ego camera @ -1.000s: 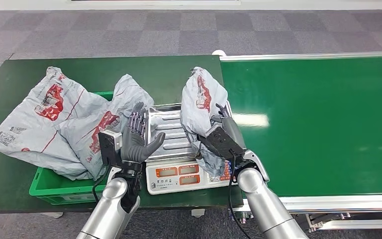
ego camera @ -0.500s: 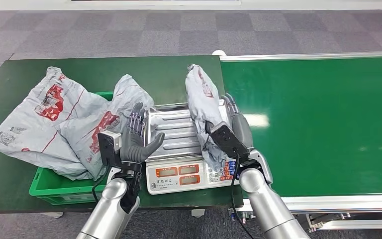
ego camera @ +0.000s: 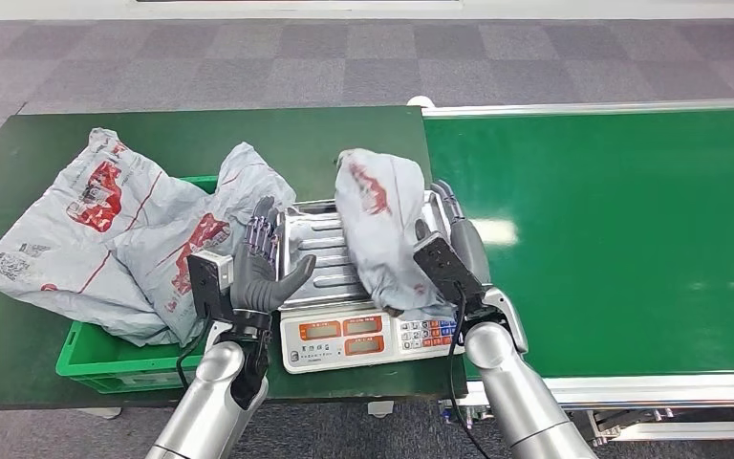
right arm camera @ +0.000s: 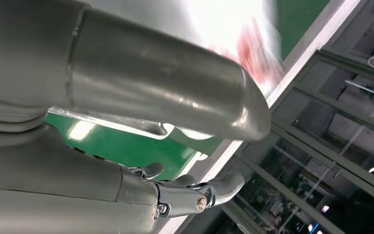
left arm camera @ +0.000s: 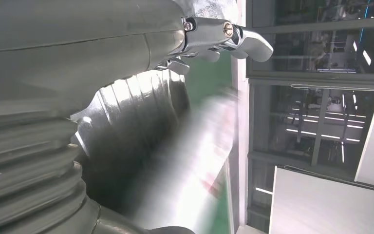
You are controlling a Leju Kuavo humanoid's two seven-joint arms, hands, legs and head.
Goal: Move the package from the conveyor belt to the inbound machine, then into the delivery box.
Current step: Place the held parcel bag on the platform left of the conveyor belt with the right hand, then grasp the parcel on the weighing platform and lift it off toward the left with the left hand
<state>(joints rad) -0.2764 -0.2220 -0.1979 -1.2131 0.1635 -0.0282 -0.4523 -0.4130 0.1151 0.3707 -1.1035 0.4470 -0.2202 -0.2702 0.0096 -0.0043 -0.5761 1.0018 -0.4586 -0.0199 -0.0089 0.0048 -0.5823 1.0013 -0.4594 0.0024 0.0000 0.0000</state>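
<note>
A grey plastic package (ego camera: pixel 377 229) with red print lies tilted across the steel tray of the inbound weighing machine (ego camera: pixel 317 251). My right hand (ego camera: pixel 454 239) stands at the package's right side by the tray's edge. In the right wrist view its thumb (right arm camera: pixel 165 83) and fingers (right arm camera: pixel 195 192) are apart with nothing between them, and the package (right arm camera: pixel 243 34) is a blur beyond the thumb. My left hand (ego camera: pixel 263 260) is raised at the tray's left edge, fingers spread, palm towards the package. The left wrist view shows the package (left arm camera: pixel 195 165) blurred over the ribbed tray (left arm camera: pixel 136 107).
The green conveyor belt (ego camera: pixel 621 229) runs off to the right. A green delivery box (ego camera: pixel 105 368) at the left holds two more grey packages (ego camera: pixel 105 220). The machine's display and keypad (ego camera: pixel 363 335) face me. Dark green table (ego camera: pixel 201 134) extends behind.
The package went from upright against my right hand to lying leftward on the tray. My right hand shifted slightly right. The left hand stayed put.
</note>
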